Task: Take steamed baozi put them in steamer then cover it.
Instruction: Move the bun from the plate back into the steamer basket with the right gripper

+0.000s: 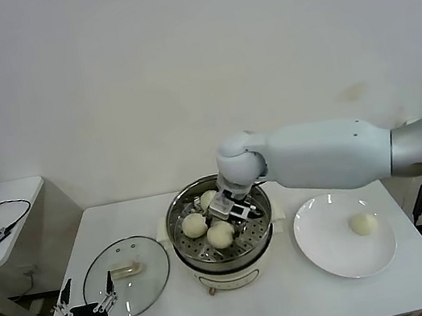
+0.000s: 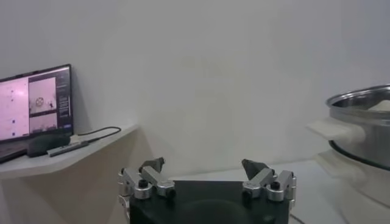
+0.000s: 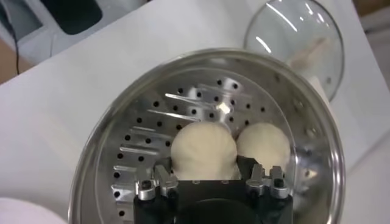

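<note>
Steamer sits mid-table, three buns on its tray. Right gripper is down inside it, fingers straddling one bun, which rests on the perforated tray touching its neighbour; firm grip or loose, can't tell. Lid lies flat left of the steamer. Plate on the right holds the last bun. Left gripper is parked at the table's front-left corner, fingers spread, empty.

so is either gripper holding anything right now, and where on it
The right gripper has a baozi by its sides, inside the steamer. The left gripper is open and holds nothing.
</note>
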